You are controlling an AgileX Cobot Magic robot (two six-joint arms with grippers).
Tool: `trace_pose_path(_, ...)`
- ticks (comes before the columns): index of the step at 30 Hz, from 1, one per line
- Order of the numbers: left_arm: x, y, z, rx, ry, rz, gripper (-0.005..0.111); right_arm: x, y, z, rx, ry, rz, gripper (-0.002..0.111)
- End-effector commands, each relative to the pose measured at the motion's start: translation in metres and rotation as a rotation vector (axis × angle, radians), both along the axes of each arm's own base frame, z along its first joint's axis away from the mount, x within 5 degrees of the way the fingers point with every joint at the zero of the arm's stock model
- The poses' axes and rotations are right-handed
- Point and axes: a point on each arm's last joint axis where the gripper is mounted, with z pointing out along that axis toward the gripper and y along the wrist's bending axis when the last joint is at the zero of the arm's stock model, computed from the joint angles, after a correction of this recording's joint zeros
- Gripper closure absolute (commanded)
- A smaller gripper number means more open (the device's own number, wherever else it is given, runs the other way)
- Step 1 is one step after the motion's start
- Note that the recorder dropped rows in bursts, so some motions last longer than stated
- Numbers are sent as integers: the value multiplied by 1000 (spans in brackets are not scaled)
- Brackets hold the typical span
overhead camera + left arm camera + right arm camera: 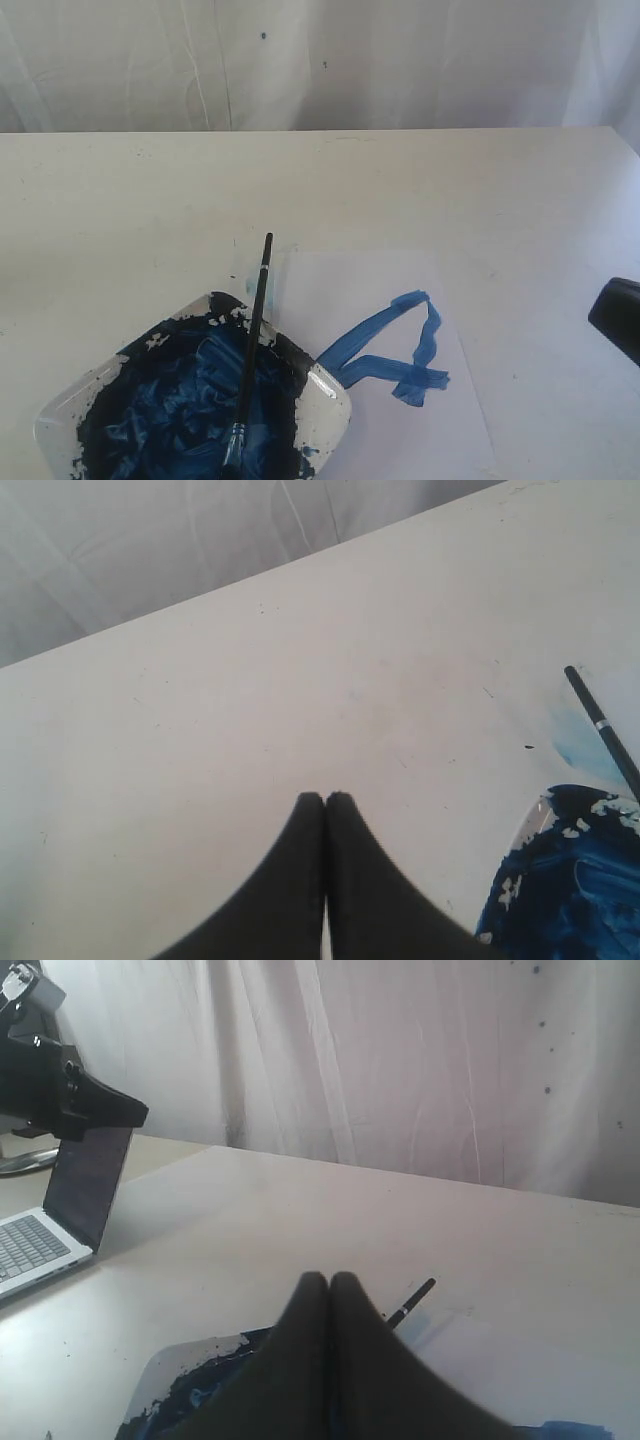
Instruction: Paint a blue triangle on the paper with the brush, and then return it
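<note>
The brush [250, 345] lies across a paint-smeared plate [62, 408], bristles in the dark blue paint and black handle pointing toward the table's far side. Nothing holds it. To the right of the plate lies the paper [330, 300] with the blue triangle [425, 345] on it; the triangle's left tip reaches the plate's rim. My left gripper [325, 798] is shut and empty over bare tabletop, with the brush handle [600, 725] off to one side. My right gripper [330, 1278] is shut and empty, raised off to the right of the paper, with the brush's handle end [412, 1303] beyond it.
A dark part of the right arm [620, 318] shows at the right edge of the exterior view. An open laptop [40, 1230] sits on the table, toward its left end. A white curtain [320, 60] hangs behind the table.
</note>
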Motion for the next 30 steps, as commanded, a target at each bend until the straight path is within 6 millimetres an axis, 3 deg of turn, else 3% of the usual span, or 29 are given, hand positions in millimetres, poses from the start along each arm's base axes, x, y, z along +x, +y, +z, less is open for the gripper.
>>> trace_pose_path(1,-2,1,-1,8,2,2,107,0,0,-2,-9,-11,0,108)
trace_pose_path(18,-2,1,-1,8,2,2,107,-1,-9,4,44,-84,-77,108)
trace_pose_path(30,-2,1,-1,7,-2,-1,107,23,-31,-47,-58,-2,-596,108)
